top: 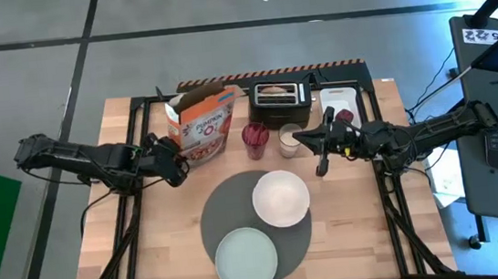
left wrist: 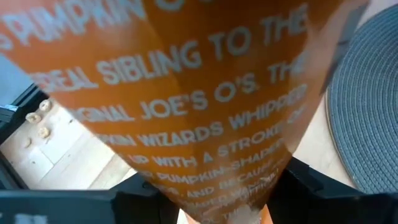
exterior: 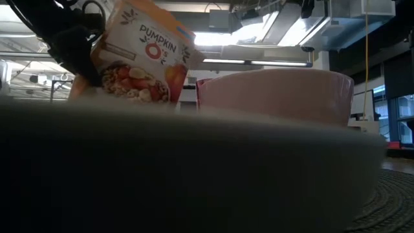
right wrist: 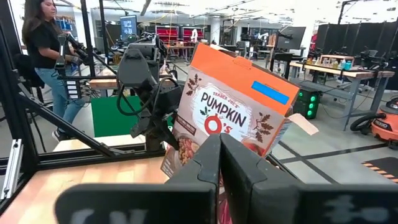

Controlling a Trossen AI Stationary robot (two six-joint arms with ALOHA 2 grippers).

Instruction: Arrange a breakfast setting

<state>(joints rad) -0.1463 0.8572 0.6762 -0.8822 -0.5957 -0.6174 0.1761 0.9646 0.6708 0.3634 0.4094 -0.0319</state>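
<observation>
Now | left end effector (top: 175, 161) clamps tilted orange cardboard cereal box (top: 203, 123), 11 o'clock of white round bowl (top: 280, 198) | right end effector (top: 321, 164) closed, empty | risk: open box slips, spilling cereal

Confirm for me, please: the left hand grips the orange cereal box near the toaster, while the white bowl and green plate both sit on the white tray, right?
Not quite. The white bowl and green plate rest on the dark-grey placemat, not the white tray, as the high view shows. The rest holds: the left hand grips the cereal box near the toaster.
</observation>
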